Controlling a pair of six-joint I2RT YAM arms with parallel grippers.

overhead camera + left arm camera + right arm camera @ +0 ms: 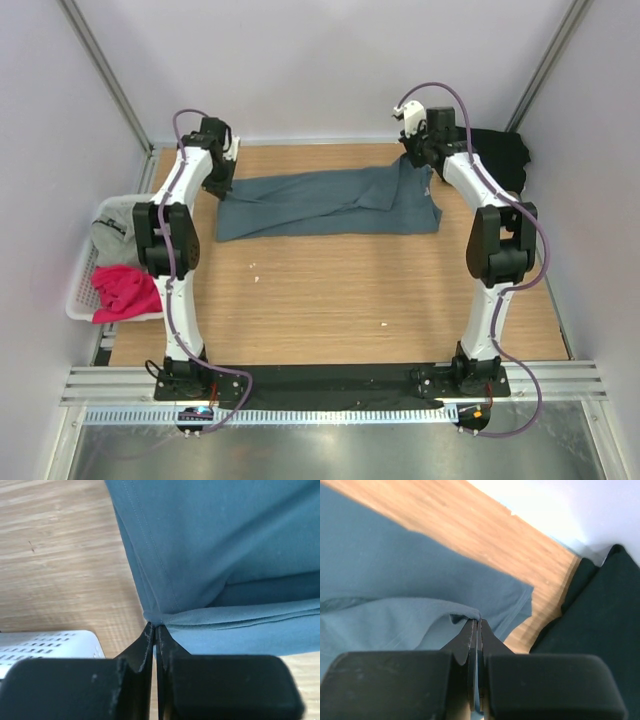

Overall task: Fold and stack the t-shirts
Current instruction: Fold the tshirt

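Observation:
The slate blue-grey t-shirt [325, 205] lies stretched across the far half of the table, folded lengthwise. My left gripper [222, 178] is shut on its left edge [160, 616]. My right gripper [415, 160] is shut on its right end [465, 612], lifting the cloth a little. The black t-shirt [500, 155] lies at the far right corner, and shows in the right wrist view [600, 630]. The bright pink t-shirt [125, 290] and the light grey t-shirt [110, 232] sit in the basket on the left.
A white slatted basket [82, 285] stands off the table's left edge; its corner shows in the left wrist view [45, 645]. Bare wooden tabletop [330, 300] runs from the shirt to the arm bases. Walls close in the far side.

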